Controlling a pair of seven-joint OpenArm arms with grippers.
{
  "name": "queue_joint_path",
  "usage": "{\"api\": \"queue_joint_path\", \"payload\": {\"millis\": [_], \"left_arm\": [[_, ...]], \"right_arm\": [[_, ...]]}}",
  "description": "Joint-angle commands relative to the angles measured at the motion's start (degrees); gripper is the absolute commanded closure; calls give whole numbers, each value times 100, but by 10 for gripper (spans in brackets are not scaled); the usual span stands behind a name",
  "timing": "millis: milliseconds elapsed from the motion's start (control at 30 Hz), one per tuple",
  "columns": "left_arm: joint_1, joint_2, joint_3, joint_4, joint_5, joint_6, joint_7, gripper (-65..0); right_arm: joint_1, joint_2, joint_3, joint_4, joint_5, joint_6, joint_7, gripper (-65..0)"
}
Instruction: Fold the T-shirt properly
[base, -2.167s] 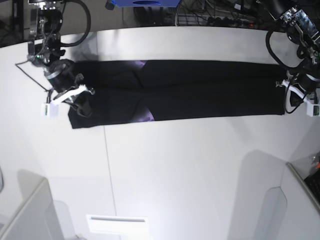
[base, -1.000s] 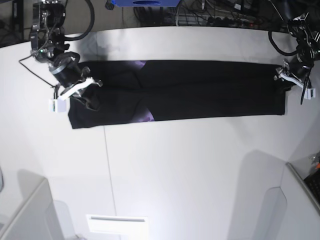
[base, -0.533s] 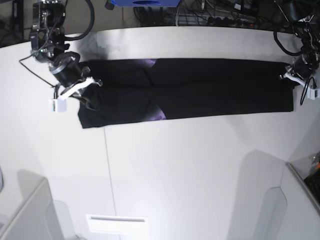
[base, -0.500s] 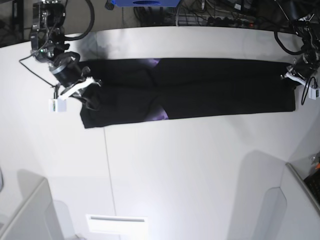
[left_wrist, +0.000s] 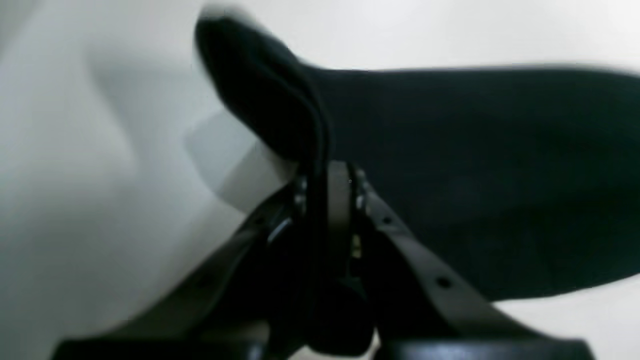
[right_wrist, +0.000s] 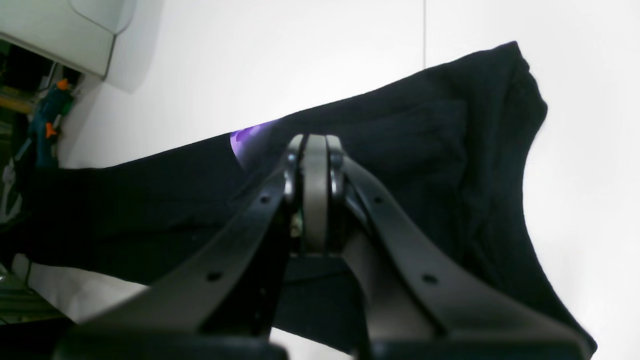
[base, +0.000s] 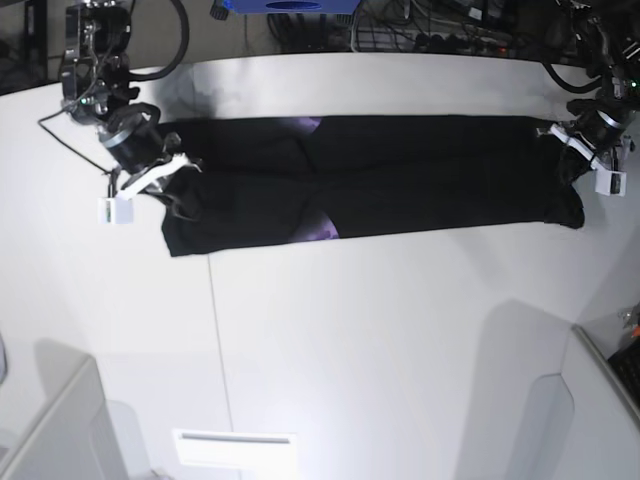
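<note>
The T-shirt (base: 370, 175), already narrowed to a long black band, lies across the far side of the table (base: 400, 340). The left pincer (left_wrist: 327, 180) and right pincer (right_wrist: 307, 165) each stand clenched on one end of the cloth. The step in hand appears to be the end-to-end fold; the next move likely calls for one gripped end to be lifted over the other, edges aligned.

The base camera is looking down from above on the whole tabletop (base: 400, 330). Both wrist cameras are looking closely along their end effectors, sharing the T-shirt (base: 400, 175).
</note>
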Motion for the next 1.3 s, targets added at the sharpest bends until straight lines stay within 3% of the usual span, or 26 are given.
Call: {"api": "queue_joint_path", "payload": {"millis": [0,100,167,833,1000,1267], "left_arm": [[-13,86,-39,288,164,11,-154,0],[-66,552,5,728,911,2,-22,0],[-136,631,277,904,1166,2,198,0],[-268,1212,1974,1106,1280,28,347,0],[-383,1264,2378,1106,1236,600,347,0],[-488,1282,3205,1097,1227,934,356,0]], "right_arm": [[44,53,24,108,60,46,135,0],[53,53,24,108,60,46,135,0],[53,53,24,108,60,46,135,0],[62,53,24,100,60,46,135,0],[71,53,24,82,60,46,135,0],[71,53,42,73,60,46,135,0]]}}
